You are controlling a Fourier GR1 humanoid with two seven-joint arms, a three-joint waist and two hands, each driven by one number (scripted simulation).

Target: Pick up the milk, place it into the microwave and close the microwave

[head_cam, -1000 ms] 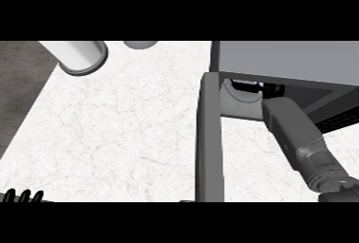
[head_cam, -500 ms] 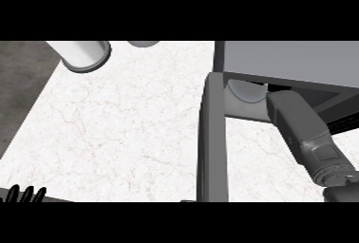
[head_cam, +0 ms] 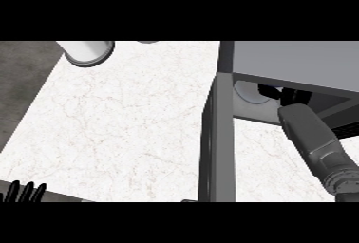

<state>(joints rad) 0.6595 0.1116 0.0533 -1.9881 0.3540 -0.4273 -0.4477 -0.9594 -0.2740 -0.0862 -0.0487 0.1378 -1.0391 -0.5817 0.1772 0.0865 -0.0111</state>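
The right hand is tucked inside the microwave, under its roof, so only dark scraps of it show; whether it grips something or has let go cannot be told. Just beside it lies a pale round shape, which may be the milk or the oven's own plate. No milk shows anywhere on the counter, so it is most likely inside. The right forearm slants in through the opening, because the door stands wide open toward the robot. That door is not yet shut. The left hand rests at the lower left edge, fingers straight and apart. A white cylinder stands far off.
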